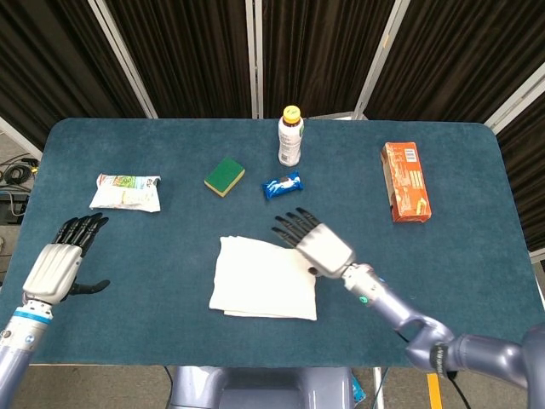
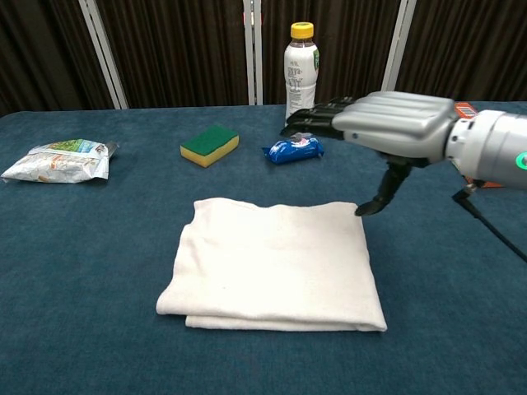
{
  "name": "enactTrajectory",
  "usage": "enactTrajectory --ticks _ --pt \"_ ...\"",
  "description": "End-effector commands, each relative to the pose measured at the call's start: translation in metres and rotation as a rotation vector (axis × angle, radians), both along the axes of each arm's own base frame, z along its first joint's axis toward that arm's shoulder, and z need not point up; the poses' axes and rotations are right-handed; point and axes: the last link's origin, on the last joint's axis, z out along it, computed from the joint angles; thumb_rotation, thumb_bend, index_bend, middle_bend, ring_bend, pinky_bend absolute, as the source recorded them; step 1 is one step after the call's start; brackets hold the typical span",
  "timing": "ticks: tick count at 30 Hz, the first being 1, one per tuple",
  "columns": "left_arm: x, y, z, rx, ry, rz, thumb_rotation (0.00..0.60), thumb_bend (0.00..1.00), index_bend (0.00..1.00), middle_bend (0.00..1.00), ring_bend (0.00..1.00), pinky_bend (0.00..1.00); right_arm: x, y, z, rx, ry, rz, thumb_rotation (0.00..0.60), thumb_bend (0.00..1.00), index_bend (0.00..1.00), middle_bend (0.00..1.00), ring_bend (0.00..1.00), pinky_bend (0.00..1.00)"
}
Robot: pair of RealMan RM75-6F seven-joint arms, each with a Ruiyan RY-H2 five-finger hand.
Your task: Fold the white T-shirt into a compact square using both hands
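Bright, even overhead light, soft shadows, both views sharp

This looked like a robotics lab or test studio, not a home. A table (image 1: pixel 477 170) covered edge to edge in dark teal felt stood before black pleated curtains (image 1: pixel 315 51) hung between slanted white frame posts (image 1: pixel 119 51), the sort of backdrop put up for camera recording. Loose cables (image 1: pixel 12 175) lay on a bare grey floor at the left edge. The goods set out were an unrelated mix: a drink bottle (image 1: pixel 290 136), a green sponge (image 1: pixel 224 175), a blue snack wrapper (image 1: pixel 281 185), an orange carton (image 1: pixel 405 181) and a snack bag (image 1: pixel 126 192), spaced well apart like test props.
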Motion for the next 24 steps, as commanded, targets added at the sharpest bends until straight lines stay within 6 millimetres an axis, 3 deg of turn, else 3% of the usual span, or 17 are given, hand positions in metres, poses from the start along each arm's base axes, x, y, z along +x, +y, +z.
enactTrajectory --ticks 1,3,6,12,16,24 --pt "-0.004 -0.006 -0.001 0.052 0.028 -0.011 0.600 0.00 0.00 0.00 0.00 0.00 -0.050 0.011 0.040 -0.090 -0.027 -0.086 0.600 0.00 0.00 0.00 0.00 0.00" --pt "-0.009 -0.011 -0.002 0.086 0.043 -0.018 0.600 0.00 0.00 0.00 0.00 0.00 -0.077 0.025 0.064 -0.163 -0.075 -0.158 0.600 0.00 0.00 0.00 0.00 0.00" --pt "-0.015 -0.016 -0.002 0.123 0.054 -0.031 0.600 0.00 0.00 0.00 0.00 0.00 -0.100 0.045 0.084 -0.223 -0.106 -0.219 0.600 0.00 0.00 0.00 0.00 0.00" --pt "-0.022 -0.023 -0.002 0.136 0.057 -0.032 0.600 0.00 0.00 0.00 0.00 0.00 -0.122 0.066 0.103 -0.282 -0.133 -0.309 0.600 0.00 0.00 0.00 0.00 0.00" --pt "-0.027 -0.030 -0.001 0.133 0.057 -0.022 0.600 0.00 0.00 0.00 0.00 0.00 -0.139 0.091 0.117 -0.330 -0.186 -0.400 0.600 0.00 0.00 0.00 0.00 0.00" --pt "-0.029 -0.038 0.006 0.136 0.038 -0.022 0.600 0.00 0.00 0.00 0.00 0.00 -0.163 0.124 0.129 -0.371 -0.233 -0.455 0.600 0.00 0.00 0.00 0.00 0.00"
